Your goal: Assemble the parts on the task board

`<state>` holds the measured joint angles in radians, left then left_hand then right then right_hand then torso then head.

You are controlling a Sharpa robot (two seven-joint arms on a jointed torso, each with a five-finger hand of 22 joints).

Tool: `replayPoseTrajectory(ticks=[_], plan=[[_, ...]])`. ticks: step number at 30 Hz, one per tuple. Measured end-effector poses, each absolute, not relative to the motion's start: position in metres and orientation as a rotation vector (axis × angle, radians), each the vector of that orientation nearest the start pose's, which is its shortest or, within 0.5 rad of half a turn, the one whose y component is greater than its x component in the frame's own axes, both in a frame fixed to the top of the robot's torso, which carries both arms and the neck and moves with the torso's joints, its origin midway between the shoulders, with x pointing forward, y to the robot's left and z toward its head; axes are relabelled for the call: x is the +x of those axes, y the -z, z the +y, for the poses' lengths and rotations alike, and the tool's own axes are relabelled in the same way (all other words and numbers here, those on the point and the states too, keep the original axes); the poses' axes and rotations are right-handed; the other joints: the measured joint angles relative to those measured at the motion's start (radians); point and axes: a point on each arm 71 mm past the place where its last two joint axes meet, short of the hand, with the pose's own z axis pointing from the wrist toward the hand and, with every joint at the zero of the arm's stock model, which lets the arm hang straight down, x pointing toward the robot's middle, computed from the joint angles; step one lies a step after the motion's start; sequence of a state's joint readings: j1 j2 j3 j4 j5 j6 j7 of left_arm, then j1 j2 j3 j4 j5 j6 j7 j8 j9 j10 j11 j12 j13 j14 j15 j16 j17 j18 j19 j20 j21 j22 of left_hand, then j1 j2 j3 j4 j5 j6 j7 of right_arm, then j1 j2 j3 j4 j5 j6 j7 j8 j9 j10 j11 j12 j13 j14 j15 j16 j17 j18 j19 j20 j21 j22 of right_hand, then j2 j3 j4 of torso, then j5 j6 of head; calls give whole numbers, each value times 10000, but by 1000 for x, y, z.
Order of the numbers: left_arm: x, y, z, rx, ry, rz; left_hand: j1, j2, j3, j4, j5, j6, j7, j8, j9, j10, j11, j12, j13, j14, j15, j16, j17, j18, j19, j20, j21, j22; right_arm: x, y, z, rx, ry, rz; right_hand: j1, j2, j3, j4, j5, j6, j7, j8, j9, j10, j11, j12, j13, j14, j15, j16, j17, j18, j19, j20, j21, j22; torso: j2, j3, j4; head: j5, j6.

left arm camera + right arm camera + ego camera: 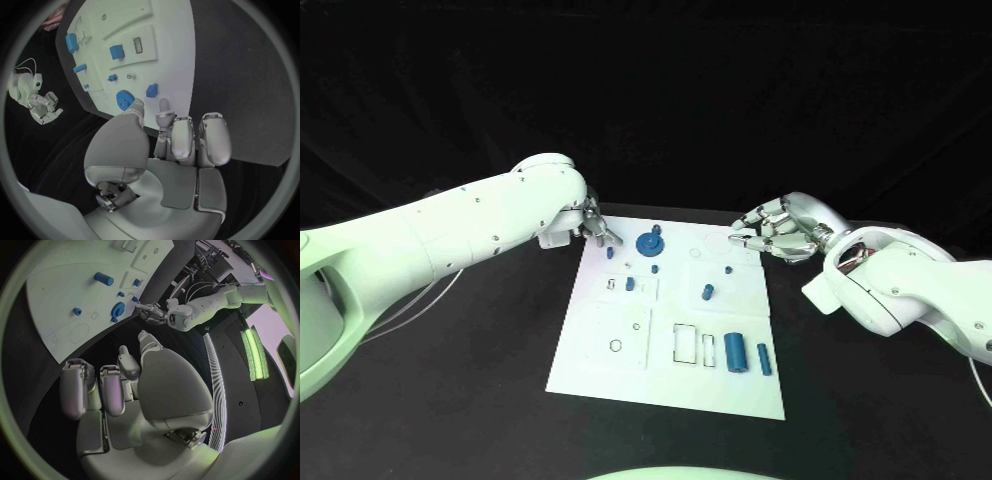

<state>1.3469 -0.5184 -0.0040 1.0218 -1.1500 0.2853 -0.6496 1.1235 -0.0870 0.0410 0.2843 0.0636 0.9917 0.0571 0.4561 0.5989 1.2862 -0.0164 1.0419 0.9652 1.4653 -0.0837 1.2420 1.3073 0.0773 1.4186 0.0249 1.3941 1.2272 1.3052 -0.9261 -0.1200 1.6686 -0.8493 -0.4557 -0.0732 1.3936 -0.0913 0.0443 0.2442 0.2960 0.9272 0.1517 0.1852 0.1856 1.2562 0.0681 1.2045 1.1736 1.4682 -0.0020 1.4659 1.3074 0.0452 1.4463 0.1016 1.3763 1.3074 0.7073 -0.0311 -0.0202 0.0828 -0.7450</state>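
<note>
Here, one task board [625, 370] carries one blue gear [651, 242]; both robot hands, left [596, 226] and right [776, 232], hold nothing.

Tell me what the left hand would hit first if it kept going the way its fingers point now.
Probably the round blue gear on the white task board. The left hand has its fingertips just short of it, with a small blue block beside it. Height above the board is unclear.

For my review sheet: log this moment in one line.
left hand: empty, over task board far-left corner | right hand: empty, far-right edge | blue gear: untouched
</note>
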Motion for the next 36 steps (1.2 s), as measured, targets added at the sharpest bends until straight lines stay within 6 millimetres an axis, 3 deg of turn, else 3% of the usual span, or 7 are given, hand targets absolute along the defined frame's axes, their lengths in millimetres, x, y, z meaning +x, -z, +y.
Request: replayPoseTrajectory(ticks=[24,30,36], plan=[[581,170,203,-2093,696,22967,172,93,-27,-27,0,0,0,0,-23,0,0,0,0,0,0,0,7,1,0,0,0,13,470,157,-208,4112,-9317,16875,0,0,0,0,57,0,0,0,1,0,0,0,0,0,0,0,-1,0,0,0,0,7,3,6,-7,-5,-42],[581,171,202,-2088,720,22995,290,211,-55,0,0,0,0,0,-45,0,0,0,-9,0,0,0,6,0,0,0,0,13,470,157,-208,4105,-9329,16887,0,0,0,0,56,0,0,0,1,0,0,0,0,0,0,0,6,0,0,0,0,6,3,2,-7,4,-57],[581,171,202,-2124,759,23007,549,470,-82,-27,0,0,0,0,-79,0,0,0,-9,0,0,0,6,1,0,0,0,13,470,157,-208,4107,-9327,16894,0,0,0,0,56,0,0,0,1,0,0,0,0,0,0,0,7,0,0,0,0,5,4,2,-7,-2,-63]])
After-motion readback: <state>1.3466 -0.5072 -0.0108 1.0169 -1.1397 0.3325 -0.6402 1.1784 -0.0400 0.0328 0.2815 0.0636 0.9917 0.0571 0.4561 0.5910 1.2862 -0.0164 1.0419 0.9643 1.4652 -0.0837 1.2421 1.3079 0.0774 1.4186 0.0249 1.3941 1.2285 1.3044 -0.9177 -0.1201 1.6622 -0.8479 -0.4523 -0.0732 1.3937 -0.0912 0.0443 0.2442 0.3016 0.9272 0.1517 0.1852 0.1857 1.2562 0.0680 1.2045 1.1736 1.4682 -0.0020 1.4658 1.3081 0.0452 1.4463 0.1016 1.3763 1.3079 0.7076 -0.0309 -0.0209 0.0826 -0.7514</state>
